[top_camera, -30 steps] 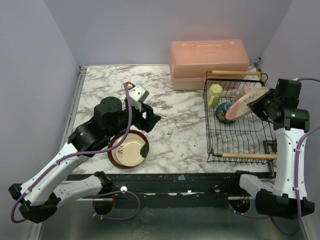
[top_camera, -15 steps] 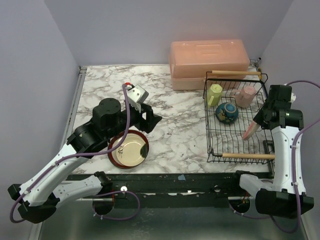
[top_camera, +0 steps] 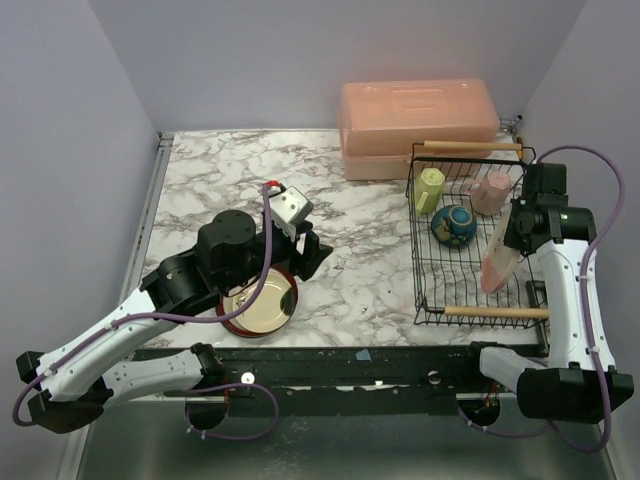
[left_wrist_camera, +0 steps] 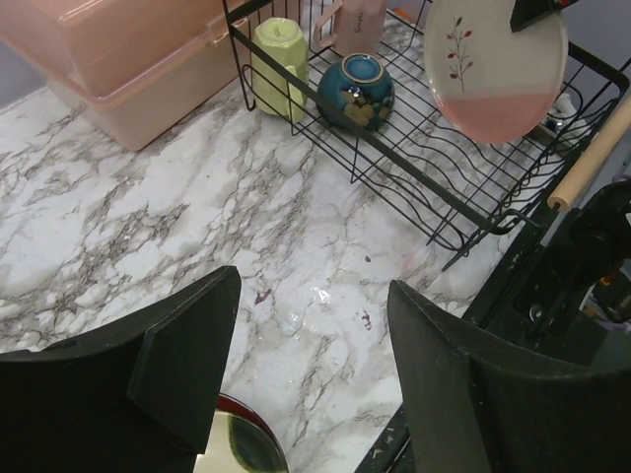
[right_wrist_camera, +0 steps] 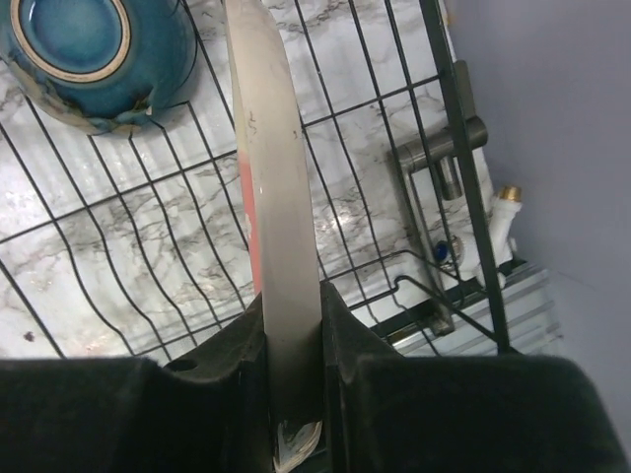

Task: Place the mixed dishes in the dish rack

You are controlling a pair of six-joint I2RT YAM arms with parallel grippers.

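Crockery like the cream-and-pink floral plate [top_camera: 497, 262], held edge-on over the black wire dish rack [top_camera: 497, 312] with its rim clamped in the right gripper [right_wrist_camera: 293, 335], looks stiff, slick and chippable, so a rim hold suits it, while the left gripper [left_wrist_camera: 314, 296] gapes empty above the dark maroon-rimmed plate [top_camera: 265, 305].

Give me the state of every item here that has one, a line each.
floral plate, held on edge inside the dish rack, not released.
right pincer, shut on the floral plate.
left pincer, open and empty, near the maroon-rimmed plate.
maroon-rimmed plate, flat on the table, outside the rack.
mug, standing in the rack.
pink cup, standing in the rack.
teal bowl, resting in the rack.
pink box, lid shut.
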